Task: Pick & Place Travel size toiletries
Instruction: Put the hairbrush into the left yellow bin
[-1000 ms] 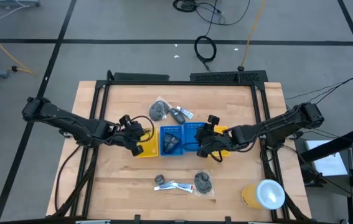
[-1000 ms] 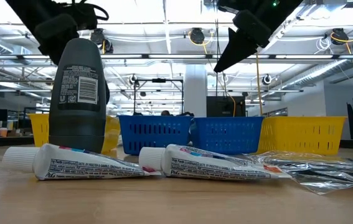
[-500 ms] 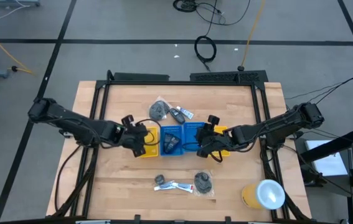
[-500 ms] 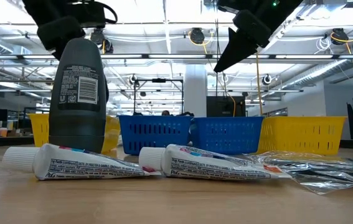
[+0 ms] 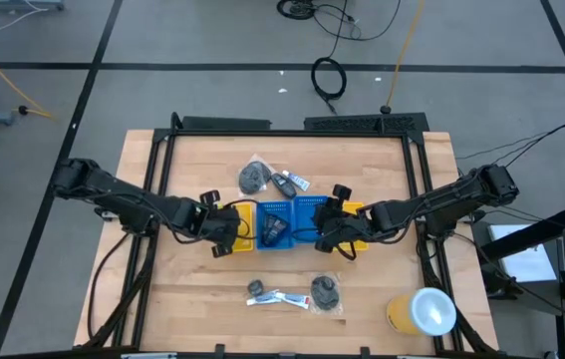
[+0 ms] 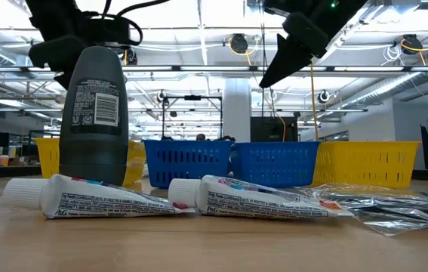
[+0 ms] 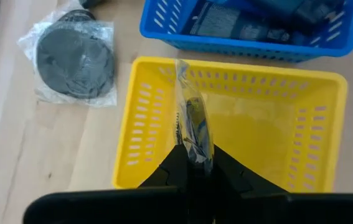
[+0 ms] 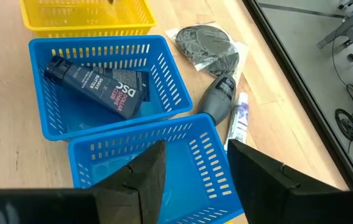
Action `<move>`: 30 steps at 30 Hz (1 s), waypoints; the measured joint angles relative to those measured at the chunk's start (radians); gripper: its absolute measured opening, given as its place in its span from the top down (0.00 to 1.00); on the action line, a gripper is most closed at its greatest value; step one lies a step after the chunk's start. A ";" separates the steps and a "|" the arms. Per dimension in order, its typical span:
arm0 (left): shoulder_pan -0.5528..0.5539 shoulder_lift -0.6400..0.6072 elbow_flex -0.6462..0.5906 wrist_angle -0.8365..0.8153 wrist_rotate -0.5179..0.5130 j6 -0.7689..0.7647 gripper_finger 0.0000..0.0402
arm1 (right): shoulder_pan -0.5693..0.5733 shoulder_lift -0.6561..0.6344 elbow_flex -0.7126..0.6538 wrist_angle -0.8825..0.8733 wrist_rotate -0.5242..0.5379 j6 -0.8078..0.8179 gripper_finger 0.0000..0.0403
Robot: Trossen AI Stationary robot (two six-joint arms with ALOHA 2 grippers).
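Two dark tubes (image 8: 98, 84) already lie binned, my left gripper (image 7: 192, 163) pinches a wrapped packet (image 7: 193, 127) over the yellow tray (image 7: 140, 134) below it, my right gripper (image 8: 195, 163) hangs open, several toiletries remain outside.

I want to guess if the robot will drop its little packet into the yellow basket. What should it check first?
1. Left gripper pinching the clear packet: ok, shut on it.
2. Packet over the yellow basket: ok.
3. Room in the yellow basket: ok, nothing shows in the part seen.
4. Right gripper out of the way: ok, open over the blue basket.
5. How high the packet hangs above the basket floor: cannot tell.
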 joint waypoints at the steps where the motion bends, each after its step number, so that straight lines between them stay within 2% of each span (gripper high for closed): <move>1: 0.000 0.000 0.000 0.000 0.009 0.004 0.93 | 0.000 0.000 0.000 0.000 0.000 0.000 0.59; 6: 0.000 0.000 0.000 0.001 0.082 0.002 0.91 | 0.000 0.000 0.000 0.000 0.000 -0.004 0.59; 11: 0.000 0.000 0.000 0.001 0.084 -0.025 0.86 | 0.000 0.000 0.000 0.000 0.000 -0.004 0.59; 21: 0.000 0.000 0.000 0.005 0.083 -0.037 0.60 | 0.000 0.000 -0.001 0.000 0.000 -0.004 0.59; 23: 0.000 0.000 0.008 0.003 0.116 -0.047 0.55 | 0.000 0.000 -0.001 0.000 0.000 -0.004 0.59; 27: -0.001 0.000 0.053 0.004 0.186 -0.050 0.48 | 0.000 0.000 -0.001 0.000 0.000 -0.004 0.59; 30: -0.015 0.000 0.097 0.007 0.170 -0.026 0.46 | 0.000 0.000 -0.001 0.000 0.000 -0.004 0.59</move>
